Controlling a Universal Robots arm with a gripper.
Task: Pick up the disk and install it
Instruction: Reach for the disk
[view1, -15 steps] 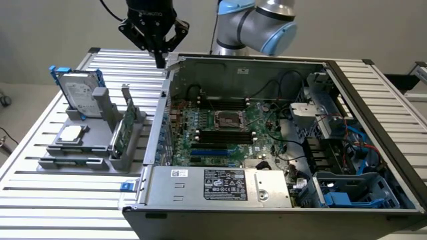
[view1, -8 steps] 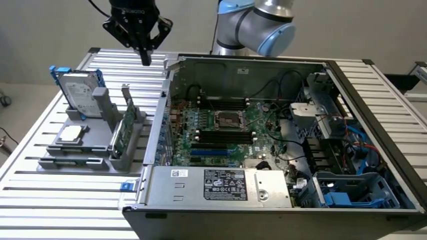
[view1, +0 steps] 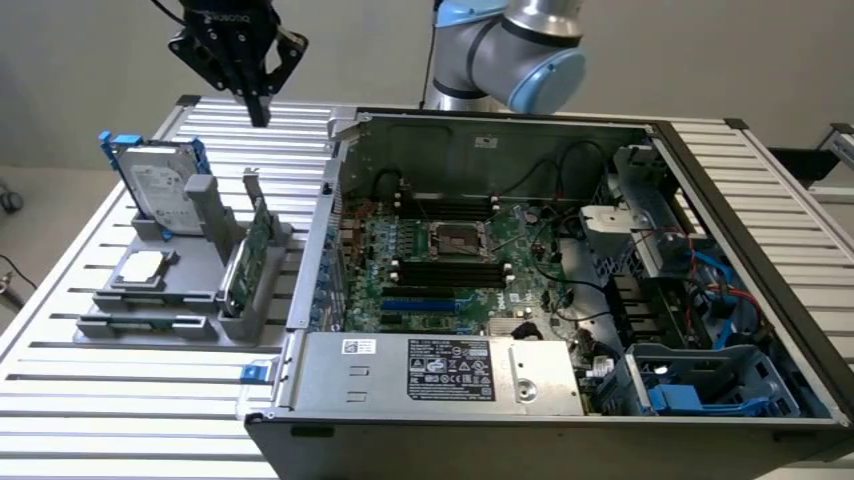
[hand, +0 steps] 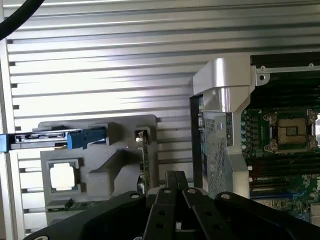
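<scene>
Plain pale wall behind, slatted aluminium table (view1: 134, 400) running under everything.

Clock positions are on the exterior view.

- 9 o'clock: the grey fixture (view1: 160, 300) is sitting on the slats and carrying the parts. The disk (view1: 160, 185) is standing on edge in its slot at the fixture's far end, blue bracket around it, label facing the camera. The wrist view is catching the disk (hand: 50, 137) edge-on, seated in the same slot.
- The square chip (view1: 143, 267) is lying flat at roughly 6 o'clock from the disk. The green card (view1: 247, 255) is standing upright at about 4 o'clock from it.
- 11 o'clock: the gripper (view1: 256, 110) is hanging above the table, at about 1 o'clock from the disk and well apart from it. Fingers are pinched together and carrying nothing. The wrist view is showing the same, gripper (hand: 175, 182) tips closed on air.
- Centre to 3 o'clock: the open computer case (view1: 354, 200) is lying on its side, motherboard (view1: 454, 260) exposed.
- 4 o'clock: a blue-lined cage (view1: 694, 385) is sitting in the case corner. Probably the drive bay, hard to be sure from this angle. No drive showing in it.

Progress: effectively zero. The disk is sitting untouched in the fixture, so both the pick and the install are outstanding.
</scene>
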